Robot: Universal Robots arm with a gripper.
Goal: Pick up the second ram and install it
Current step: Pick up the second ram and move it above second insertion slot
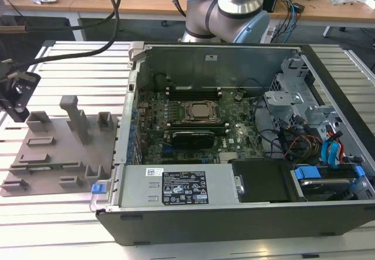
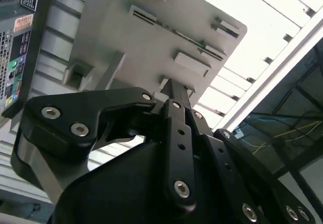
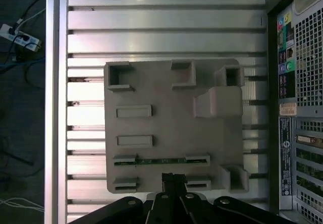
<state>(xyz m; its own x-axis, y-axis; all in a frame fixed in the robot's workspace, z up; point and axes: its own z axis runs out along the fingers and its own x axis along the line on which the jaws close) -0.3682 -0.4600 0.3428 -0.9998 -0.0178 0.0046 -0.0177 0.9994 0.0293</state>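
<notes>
The second ram (image 3: 161, 160) is a thin dark-green stick standing on edge between two slotted holders on the grey plate (image 3: 171, 128). It also shows as a thin line in the second wrist view (image 2: 187, 35). My gripper (image 3: 172, 176) hangs above the plate's edge, just beside the ram and clear of it. Its black fingers (image 2: 174, 90) are drawn together with nothing between them. In the exterior view the gripper (image 1: 19, 99) is at the far left, over the plate (image 1: 58, 154).
An open computer case (image 1: 234, 213) stands to the exterior view's right of the plate, with the CPU socket (image 1: 202, 112), a black card (image 1: 190, 137) and cables (image 1: 328, 149) inside. Upright grey blocks (image 1: 76, 116) rise from the plate. The ribbed metal table (image 3: 166, 22) lies underneath.
</notes>
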